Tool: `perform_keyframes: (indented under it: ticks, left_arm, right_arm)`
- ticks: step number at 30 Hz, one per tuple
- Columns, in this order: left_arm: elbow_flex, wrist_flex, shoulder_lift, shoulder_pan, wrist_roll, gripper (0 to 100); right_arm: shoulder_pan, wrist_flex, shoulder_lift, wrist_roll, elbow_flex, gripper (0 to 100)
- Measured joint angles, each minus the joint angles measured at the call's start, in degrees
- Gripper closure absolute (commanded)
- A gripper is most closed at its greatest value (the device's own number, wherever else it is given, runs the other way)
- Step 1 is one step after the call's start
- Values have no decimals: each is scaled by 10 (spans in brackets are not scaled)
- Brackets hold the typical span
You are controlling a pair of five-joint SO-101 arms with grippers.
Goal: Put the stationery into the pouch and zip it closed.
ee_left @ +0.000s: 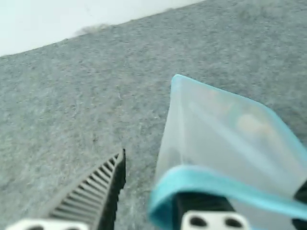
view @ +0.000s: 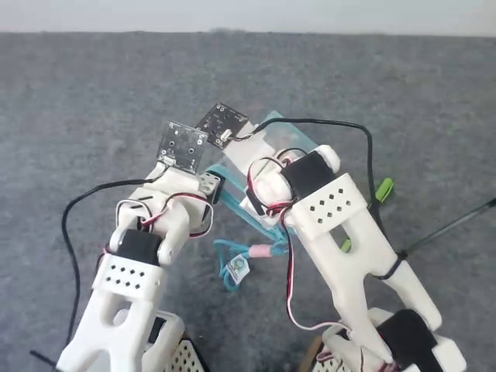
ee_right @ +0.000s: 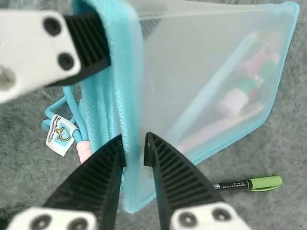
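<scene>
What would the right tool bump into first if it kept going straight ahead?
The pouch. Its blue edge sits between the right tool's tips, so going straight would likely push into that fabric first, though depth is hard to judge.

robotics test station, as indicated by a bench covered in grey felt-like cloth, a plain pale wall behind it, and white arms with exposed wiring.

Translucent plastic pouch, ribbed hands.
</scene>
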State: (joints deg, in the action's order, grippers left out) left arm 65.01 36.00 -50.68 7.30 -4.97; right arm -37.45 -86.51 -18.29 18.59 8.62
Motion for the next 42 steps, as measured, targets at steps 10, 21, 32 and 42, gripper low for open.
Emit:
perform_keyframes:
  ticks: [10,21,32,42]
  left_arm:
    - [5,-6,0,0,-3,990]
    - [10,38,8,-20,33,990]
    - [-8,102,8,-23,33,990]
    - [-9,101,8,-32,33,942]
  right_arm:
    - [17,3,1,-8,-2,989]
    - [26,67,-9,-31,57,853]
    - [29,191,-10,-33,155,953]
    - [30,234,-10,-42,169,991]
